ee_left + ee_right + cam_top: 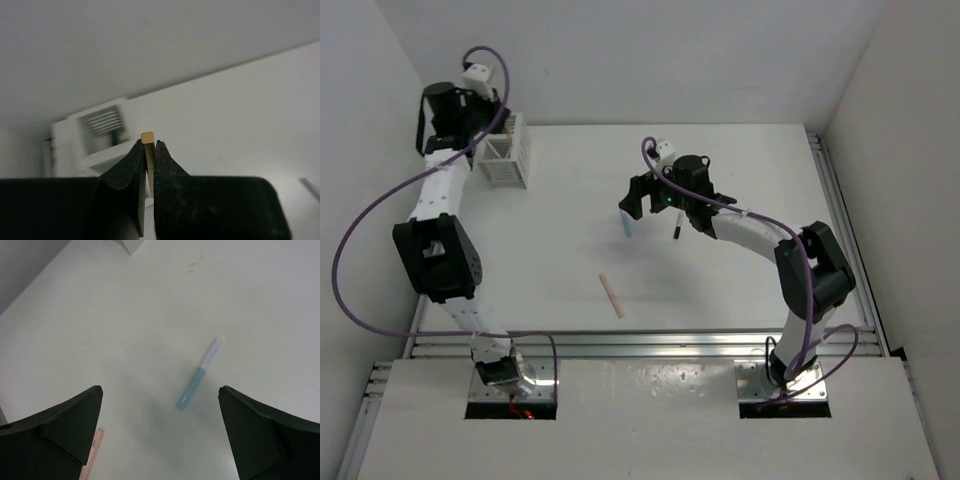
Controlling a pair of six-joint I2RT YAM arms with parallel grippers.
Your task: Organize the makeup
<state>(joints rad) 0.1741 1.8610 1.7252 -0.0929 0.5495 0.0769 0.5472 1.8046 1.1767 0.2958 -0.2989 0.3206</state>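
One stick [147, 136] pinched by left gripper [148, 146] (near far-edge box [510, 160]); right gripper [160, 390] gapes above table [150, 315] centre.

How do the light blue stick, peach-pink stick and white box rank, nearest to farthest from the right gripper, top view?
1. light blue stick, directly below the right gripper
2. peach-pink stick, toward the near edge
3. white box, far-left corner

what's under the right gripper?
The light blue stick lies flat on the table below the open right gripper, apart from it. A peach-pink stick pokes out beside one finger; the rest is covered.
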